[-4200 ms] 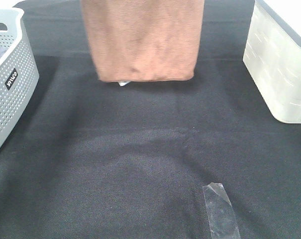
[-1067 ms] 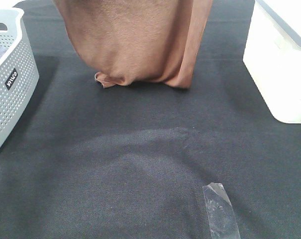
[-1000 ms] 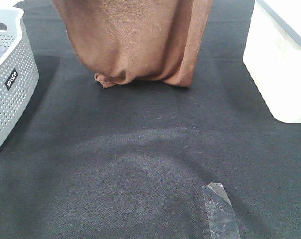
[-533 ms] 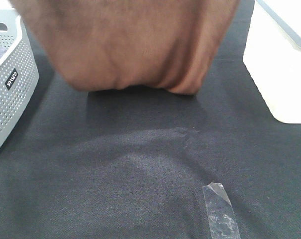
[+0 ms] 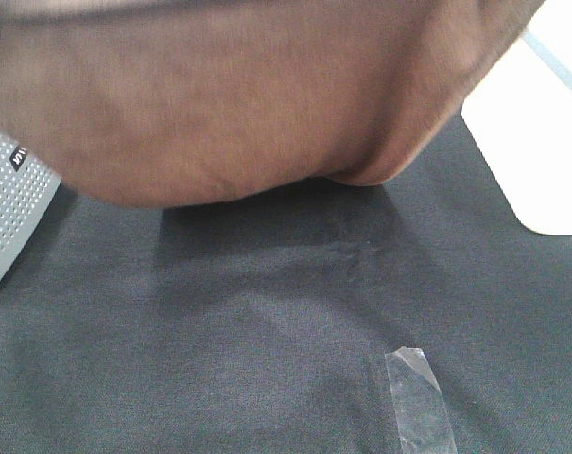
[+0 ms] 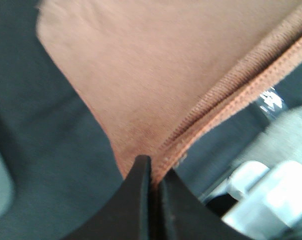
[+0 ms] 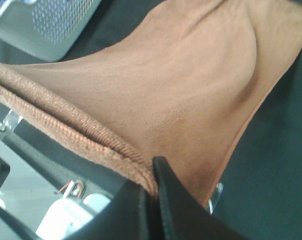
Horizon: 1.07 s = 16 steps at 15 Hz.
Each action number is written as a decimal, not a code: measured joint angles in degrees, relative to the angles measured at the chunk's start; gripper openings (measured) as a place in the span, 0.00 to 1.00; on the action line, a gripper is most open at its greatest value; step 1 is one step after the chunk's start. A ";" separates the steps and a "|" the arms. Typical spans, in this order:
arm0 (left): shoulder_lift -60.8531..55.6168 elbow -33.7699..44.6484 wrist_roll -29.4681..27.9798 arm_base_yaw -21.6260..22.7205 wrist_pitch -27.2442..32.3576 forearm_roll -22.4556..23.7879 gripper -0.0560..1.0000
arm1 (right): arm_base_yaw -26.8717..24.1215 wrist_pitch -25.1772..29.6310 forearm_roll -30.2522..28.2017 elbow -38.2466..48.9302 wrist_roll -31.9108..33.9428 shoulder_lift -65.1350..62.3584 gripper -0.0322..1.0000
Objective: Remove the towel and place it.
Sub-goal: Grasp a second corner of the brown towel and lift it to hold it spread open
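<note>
Left gripper [image 6: 151,167] and right gripper [image 7: 151,175] each clamp the ridged, stitched hem of the plush brown towel [image 5: 238,95], which sags across the upper frame.

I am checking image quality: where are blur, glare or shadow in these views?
Exterior high: the towel is motion-blurred, the white bin is overexposed, a shadow falls under it on the black cloth. Left wrist: the background is out of focus. Right wrist: the gray basket is soft.

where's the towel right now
In the exterior high view the towel hangs across the top, above the black cloth, from the grey basket at left to the white bin at right, its hem pinched by the left gripper and right gripper.
</note>
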 joint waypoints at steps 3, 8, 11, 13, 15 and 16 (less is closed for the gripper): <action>-4.18 7.22 0.17 0.00 -0.29 -3.21 0.05 | 0.00 0.00 0.80 6.82 2.23 -5.33 0.04; -10.03 16.90 -1.60 0.00 -0.52 -6.36 0.05 | 0.00 0.06 2.29 18.33 5.61 -14.61 0.04; -11.00 23.43 -1.72 0.00 -0.57 -9.74 0.05 | 0.00 0.00 2.58 24.75 7.28 -19.94 0.04; -11.00 25.21 -1.78 0.00 -0.57 -10.20 0.05 | 0.00 0.00 3.15 25.95 7.33 -20.91 0.04; -11.00 27.85 -2.06 0.00 -0.57 -10.94 0.05 | 0.00 0.06 4.07 28.30 7.39 -22.46 0.04; -11.17 29.16 -2.29 0.00 -0.57 -11.29 0.05 | 0.00 0.06 4.53 30.19 7.51 -23.32 0.04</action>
